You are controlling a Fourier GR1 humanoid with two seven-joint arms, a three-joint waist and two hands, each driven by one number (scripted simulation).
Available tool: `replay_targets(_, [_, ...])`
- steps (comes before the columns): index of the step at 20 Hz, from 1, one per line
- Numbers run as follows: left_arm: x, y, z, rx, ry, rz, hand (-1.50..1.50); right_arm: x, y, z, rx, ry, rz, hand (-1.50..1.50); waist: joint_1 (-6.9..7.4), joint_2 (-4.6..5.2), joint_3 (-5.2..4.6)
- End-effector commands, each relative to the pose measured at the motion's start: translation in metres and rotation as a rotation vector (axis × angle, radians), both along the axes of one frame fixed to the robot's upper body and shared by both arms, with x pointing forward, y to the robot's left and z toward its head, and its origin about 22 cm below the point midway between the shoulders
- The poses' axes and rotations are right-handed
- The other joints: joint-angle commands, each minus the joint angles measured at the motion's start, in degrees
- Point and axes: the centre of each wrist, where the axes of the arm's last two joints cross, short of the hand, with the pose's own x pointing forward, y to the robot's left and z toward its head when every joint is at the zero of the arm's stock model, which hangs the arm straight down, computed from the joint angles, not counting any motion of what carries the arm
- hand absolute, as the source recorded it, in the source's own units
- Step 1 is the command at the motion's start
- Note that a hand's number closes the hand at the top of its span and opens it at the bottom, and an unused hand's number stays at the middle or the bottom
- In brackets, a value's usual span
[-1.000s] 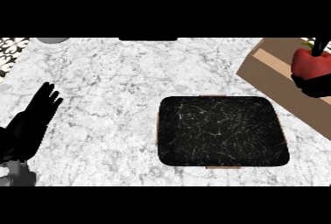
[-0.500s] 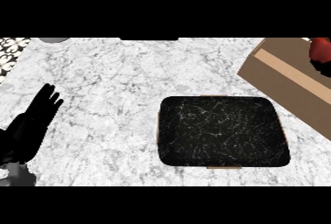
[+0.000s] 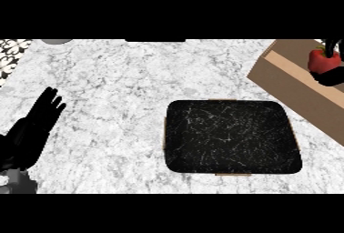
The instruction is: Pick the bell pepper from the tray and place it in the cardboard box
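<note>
Since a moment ago, bell pepper (image 3: 321, 59) comes further into view over cardboard box (image 3: 295, 82), right hand (image 3: 332, 75) curled around it

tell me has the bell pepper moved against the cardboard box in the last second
Yes. The bell pepper, held in the right hand, shifted down and left over the cardboard box, away from the view's edge. The tray holds nothing.

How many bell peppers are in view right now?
1: the red bell pepper sits in the right hand over the cardboard box. The tray holds none.
</note>
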Motion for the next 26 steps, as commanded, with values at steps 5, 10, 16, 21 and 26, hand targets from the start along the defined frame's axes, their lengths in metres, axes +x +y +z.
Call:
replay_targets(5, [0.004, 0.008, 0.005, 0.002, 0.013, -0.018, 0.00, 0.015, -0.020, -0.053, 0.106, 0.257, -0.133, -1.50, 0.63, 0.24, 0.01])
replay_targets(10, [0.007, 0.002, 0.000, 0.006, -0.005, 0.003, 0.00, 0.016, -0.033, -0.074, 0.144, 0.264, -0.018, -1.50, 0.28, 0.15, 0.02])
replay_targets(16, [-0.005, 0.004, -0.001, 0.005, 0.003, 0.007, 0.00, 0.013, -0.039, -0.069, 0.450, 0.003, 0.001, -1.50, -0.03, -0.19, 0.08])
replay_targets(21, [-0.009, 0.015, 0.000, 0.010, 0.005, 0.029, 0.00, 0.000, -0.072, -0.057, 0.698, -0.151, -0.068, -1.50, -0.71, -0.43, 0.01])
replay_targets(26, [0.000, 0.003, 0.000, 0.006, -0.011, -0.003, 0.00, -0.019, -0.112, -0.049, 0.779, -0.181, -0.135, -1.50, -0.18, 0.01, 0.01])
